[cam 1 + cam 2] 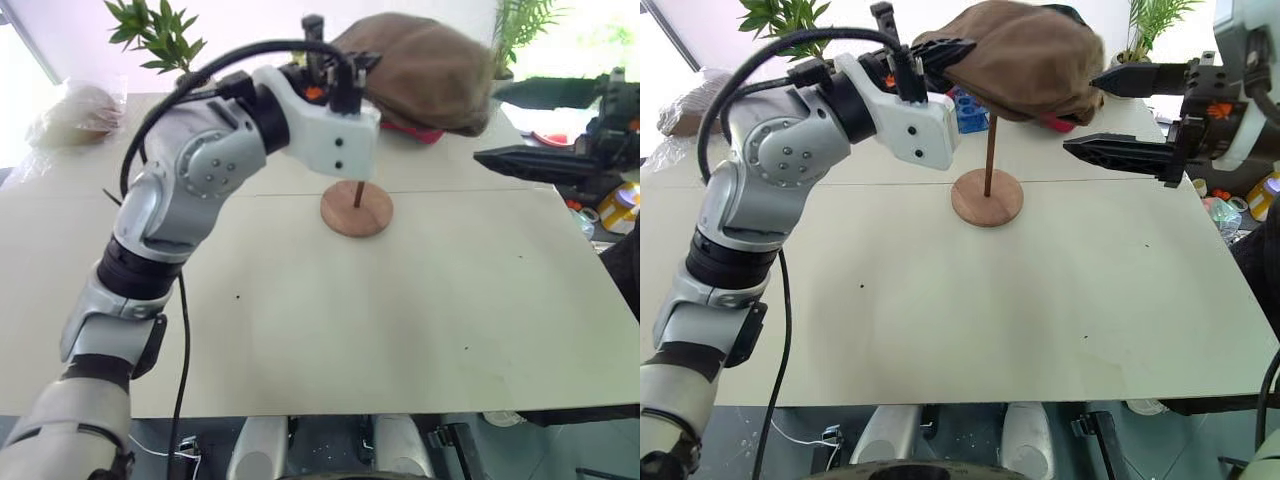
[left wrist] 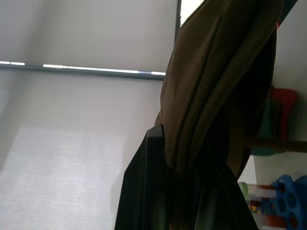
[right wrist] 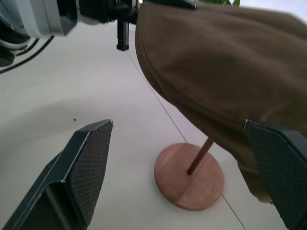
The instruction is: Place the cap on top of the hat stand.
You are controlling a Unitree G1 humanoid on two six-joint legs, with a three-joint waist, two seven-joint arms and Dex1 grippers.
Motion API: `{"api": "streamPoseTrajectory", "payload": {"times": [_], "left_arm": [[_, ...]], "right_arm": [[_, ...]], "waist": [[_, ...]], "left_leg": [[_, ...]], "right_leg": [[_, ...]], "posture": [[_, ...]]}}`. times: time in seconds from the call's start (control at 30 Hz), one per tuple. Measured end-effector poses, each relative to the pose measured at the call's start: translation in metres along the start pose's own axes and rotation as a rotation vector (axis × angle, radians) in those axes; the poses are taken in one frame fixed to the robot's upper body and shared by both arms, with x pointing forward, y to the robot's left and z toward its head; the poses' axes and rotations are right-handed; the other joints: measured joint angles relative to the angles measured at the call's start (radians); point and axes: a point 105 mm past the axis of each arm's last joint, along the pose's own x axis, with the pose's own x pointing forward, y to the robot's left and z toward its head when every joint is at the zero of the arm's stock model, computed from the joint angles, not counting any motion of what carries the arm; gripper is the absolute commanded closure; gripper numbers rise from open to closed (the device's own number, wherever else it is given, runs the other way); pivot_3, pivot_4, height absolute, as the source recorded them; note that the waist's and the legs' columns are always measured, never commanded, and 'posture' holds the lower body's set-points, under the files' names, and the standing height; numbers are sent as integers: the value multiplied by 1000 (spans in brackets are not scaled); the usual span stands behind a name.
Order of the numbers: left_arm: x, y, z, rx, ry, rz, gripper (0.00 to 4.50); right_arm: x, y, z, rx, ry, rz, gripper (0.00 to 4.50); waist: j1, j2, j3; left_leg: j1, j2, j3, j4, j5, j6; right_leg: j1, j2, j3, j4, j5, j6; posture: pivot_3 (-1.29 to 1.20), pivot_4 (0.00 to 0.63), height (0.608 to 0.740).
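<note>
— Where was the cap (image 1: 1025,55)?

— Pinched at its edge by the left gripper (image 1: 940,52), fingers pressed together on the brown fabric. It hung above the hat stand (image 1: 987,190), covering the rod's upper end; whether it rested on the top disc couldn't be told.

— And the right gripper (image 1: 1110,115)?

— Spread wide, holding nothing, just beside the cap's far side.

— Room around?

— The table (image 1: 940,330) lay bare near the stand's base.

— Arm pose?

— The left arm reached across, gripper roughly level.
</note>
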Motion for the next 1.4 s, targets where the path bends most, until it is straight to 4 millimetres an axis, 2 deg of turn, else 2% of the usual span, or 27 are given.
{"api": "streamPoseTrajectory", "payload": {"times": [0.13, 0.27, 0.43, 0.53, 0.7, 0.87, 1.07, 1.2, 1.3, 1.4], "left_arm": [[-3, -4, 0, -17, 17, -25, 4468], [-5, -13, -1, -62, 39, -53, 2799], [-3, -13, -1, -89, 45, -46, 139], [-5, -12, -6, -132, 64, -38, 58], [-20, -12, -28, -226, 123, -40, 58], [-45, -6, -49, -328, 158, -70, 58], [-58, -7, -34, -427, 29, -174, 58], [-74, -26, -21, -497, -5, -341, 58], [-88, -35, -31, -596, 31, -438, 58], [-112, -26, -54, -832, 76, -471, 58]], "right_arm": [[4, -1, 4, -12, -17, 9, 0], [7, -2, 4, -15, -21, 14, 0], [8, -5, 3, -10, -21, 18, 0], [9, -4, 2, -10, -18, 25, 0], [9, -4, 1, -12, -12, 27, 0], [9, -3, -1, -8, -8, 35, 0], [7, -7, -2, -13, -12, 22, 0], [8, -10, -5, -4, -17, 24, 0], [9, -10, -5, -11, -17, 31, 0], [13, -7, -5, -35, -10, 42, 0]], "waist": [[1, 0, 0], [2, 0, 0], [1, 0, 0], [0, 0, 0], [-2, 0, 0], [-3, 0, 0], [0, 0, 0], [-4, 0, 0], [-13, 0, 0], [-26, 0, 0]], "left_leg": [[-1, 0, 0, 1, 0, 0], [-1, 0, 0, 2, 0, 0], [-1, 0, 0, 3, 0, 0], [-1, 0, 0, 3, 0, 0], [0, 1, -1, 3, 0, 0], [0, 1, -1, 3, 0, 0], [-1, 1, 0, 4, 0, 0], [0, 1, -1, 4, 0, 0], [0, 2, -1, 4, 0, 0], [-1, 2, -1, 4, 0, 0]], "right_leg": [[0, 0, 0, 0, 0, 0], [0, 0, 0, 0, 0, 0], [1, 0, 0, 0, 0, 0], [1, 0, 0, 1, 0, 0], [1, 1, 0, 1, 0, 0], [1, 1, 0, 1, 0, -1], [2, 1, 1, 0, 0, -1], [1, 2, 1, 1, 0, -1], [1, 3, 1, 1, 0, -2], [1, 3, 1, 1, -1, -3]], "posture": [[0, 150, 728], [0, 150, 728], [0, 150, 728], [0, 150, 728], [0, 150, 728], [0, 150, 728], [0, 150, 728], [0, 150, 728], [0, 150, 728], [0, 150, 728]]}}
